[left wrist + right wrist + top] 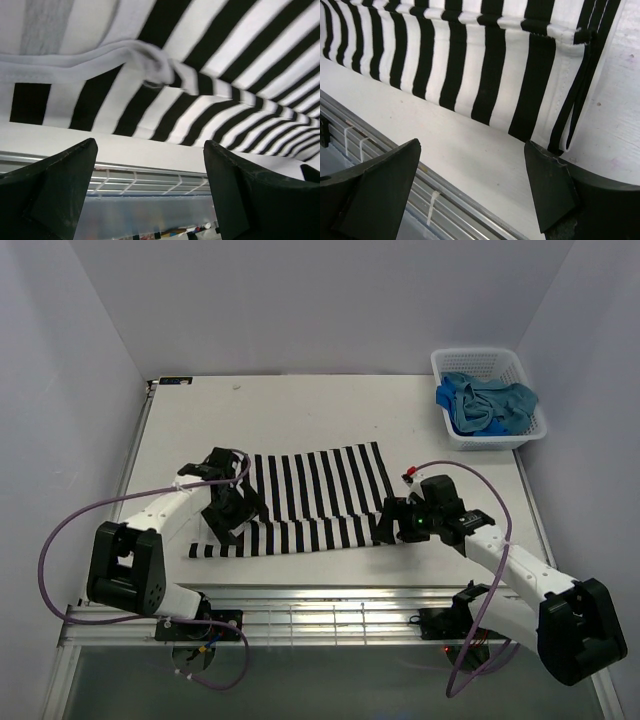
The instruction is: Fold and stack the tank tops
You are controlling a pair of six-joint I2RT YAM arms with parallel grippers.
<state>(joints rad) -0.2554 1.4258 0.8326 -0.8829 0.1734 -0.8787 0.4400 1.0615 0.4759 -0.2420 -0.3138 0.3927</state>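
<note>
Striped tank top [300, 500] lies spread across the middle of the table [300, 410], long side running left to right, fairly flat. You have one arm at each end of it. The left gripper [222, 512] sits low over the left end. Its wrist view shows the claw spread wide with nothing between the fingers [60, 185], and a bunched white hem on the cloth just ahead. The right gripper [392, 520] sits at the right end. It is also spread and empty, with the cloth's right edge and a narrow black-edged strap just beyond the right-hand finger [555, 190]. Neither claw is pinching anything. The striped top already carries a fold along its near side; it reads as one layer over most of its span, with some rumpling under the left arm. The blue tank tops [485, 405] are heaped in the white basket [490, 438] at the far right corner, well apart from the work, showing two shades of blue and tangled together. By my judgement you are early in the job: the first garment is laid out and flanked, ready for a grasp at both ends, with its near side already folded over in a band. No stack is started. Two tops are not yet out of the basket.
</note>
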